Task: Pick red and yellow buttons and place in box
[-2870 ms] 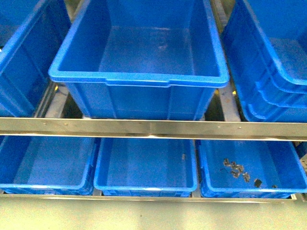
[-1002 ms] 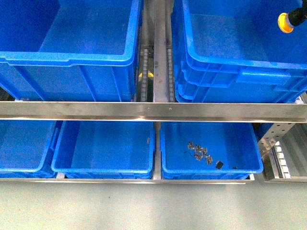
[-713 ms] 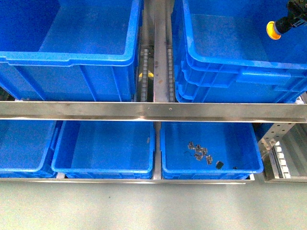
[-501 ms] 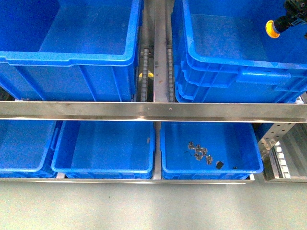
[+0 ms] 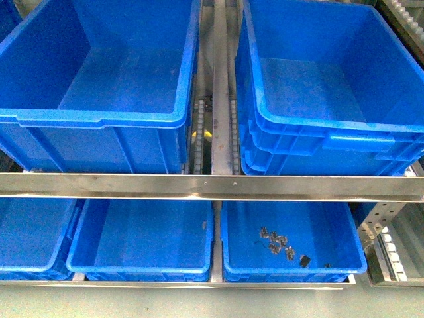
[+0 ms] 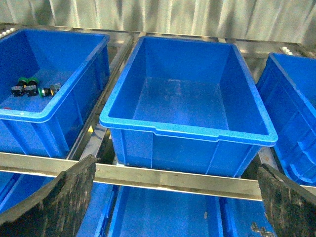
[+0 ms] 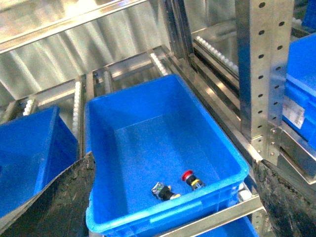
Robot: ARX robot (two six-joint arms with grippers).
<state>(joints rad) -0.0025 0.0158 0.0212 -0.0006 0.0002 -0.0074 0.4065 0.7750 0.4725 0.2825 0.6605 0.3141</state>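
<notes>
The left gripper was seen from its own wrist camera with its fingers spread wide and nothing held between them. Beyond it, on the upper shelf, a far-left crate held a cluster of small switches. Some of these were green-capped and the rest were too small to be told apart. A single-rimmed crate stood to the right of it.

Across a roller track stood the box, marked by its doubled rims; its near right corner was cut off in the front view. A steel rail hid the far parts of the lower crates. In the rightmost of these, small dark metal pieces could not be identified.

Neither arm was shown in the front view.

The right gripper was likewise seen with its fingers spread and empty. A crate beside a perforated post lay before it. The red button lay on its side on that crate's floor, near the wall closest to the camera. Its long axis was set at a slant to that wall, with the cap turned toward the crate's middle and the body toward the wall. Just beside it lay a second switch, whose cap colour was hard to make out.
</notes>
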